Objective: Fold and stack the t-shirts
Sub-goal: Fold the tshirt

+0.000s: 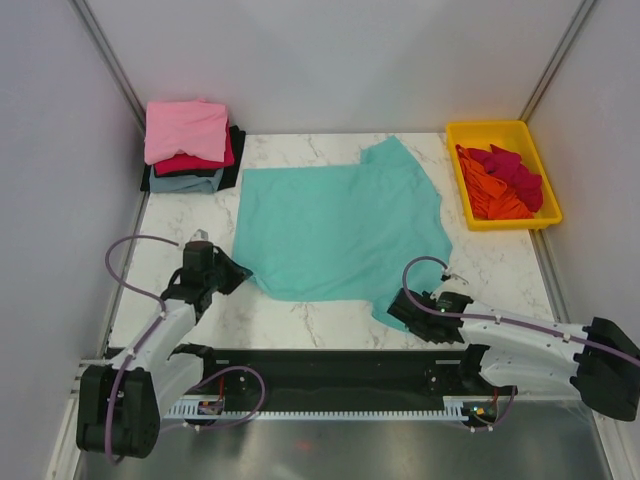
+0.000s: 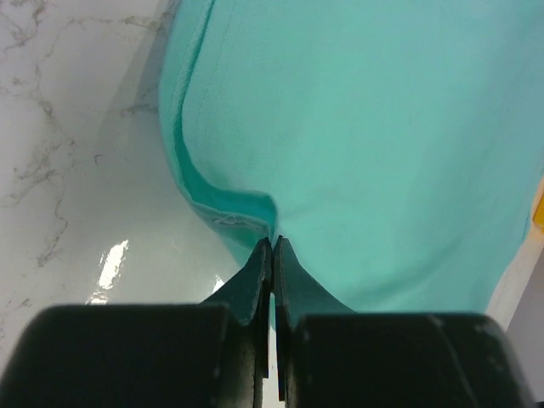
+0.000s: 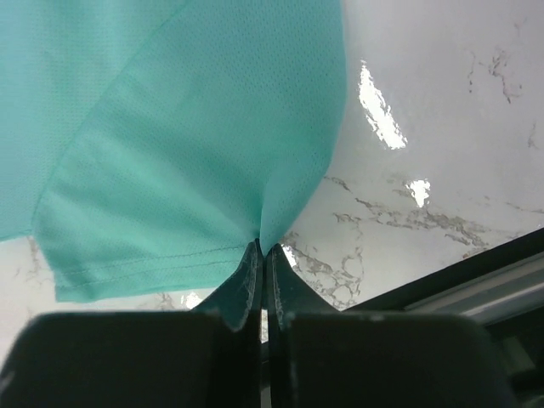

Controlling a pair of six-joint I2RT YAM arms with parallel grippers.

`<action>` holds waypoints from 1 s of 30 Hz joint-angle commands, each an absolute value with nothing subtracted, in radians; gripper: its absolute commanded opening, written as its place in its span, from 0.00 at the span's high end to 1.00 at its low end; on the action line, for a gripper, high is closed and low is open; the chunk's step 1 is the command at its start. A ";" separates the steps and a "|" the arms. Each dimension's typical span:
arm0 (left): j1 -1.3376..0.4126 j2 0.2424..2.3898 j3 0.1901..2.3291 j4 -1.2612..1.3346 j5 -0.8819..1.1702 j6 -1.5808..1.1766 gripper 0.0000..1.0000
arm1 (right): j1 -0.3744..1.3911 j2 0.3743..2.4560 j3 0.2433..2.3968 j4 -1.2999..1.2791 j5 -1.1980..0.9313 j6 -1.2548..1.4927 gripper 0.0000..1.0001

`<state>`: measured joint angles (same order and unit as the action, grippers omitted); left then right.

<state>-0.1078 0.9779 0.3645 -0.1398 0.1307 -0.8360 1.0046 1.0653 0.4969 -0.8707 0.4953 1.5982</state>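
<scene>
A teal-green t-shirt (image 1: 335,228) lies spread on the marble table (image 1: 320,320). My left gripper (image 1: 240,272) is shut on its near left corner; in the left wrist view the cloth (image 2: 357,136) bunches at the closed tips of that gripper (image 2: 274,242). My right gripper (image 1: 400,305) is shut on the near right sleeve; in the right wrist view the hemmed sleeve (image 3: 195,178) puckers into the tips of this gripper (image 3: 262,246). A stack of folded t-shirts (image 1: 190,145), pink on top, sits at the far left corner.
A yellow tray (image 1: 503,133) at the far right holds crumpled orange and crimson shirts (image 1: 500,180). Grey walls enclose the table on three sides. A black rail (image 1: 330,365) runs along the near edge between the arm bases.
</scene>
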 commanded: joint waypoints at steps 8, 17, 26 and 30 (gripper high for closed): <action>-0.104 0.749 0.362 -0.389 0.210 -0.848 0.98 | 1.002 0.910 0.684 -1.022 0.659 1.505 1.00; -0.104 0.776 0.468 -0.514 0.189 -0.828 0.98 | 0.944 1.058 0.962 -1.042 0.870 1.240 1.00; -0.097 0.957 0.604 -0.522 0.173 -0.775 0.98 | 0.734 1.135 1.043 -0.825 0.796 0.927 1.00; -0.084 1.020 0.663 -0.528 0.157 -0.744 0.98 | 0.670 1.204 1.100 -0.776 0.775 0.812 1.00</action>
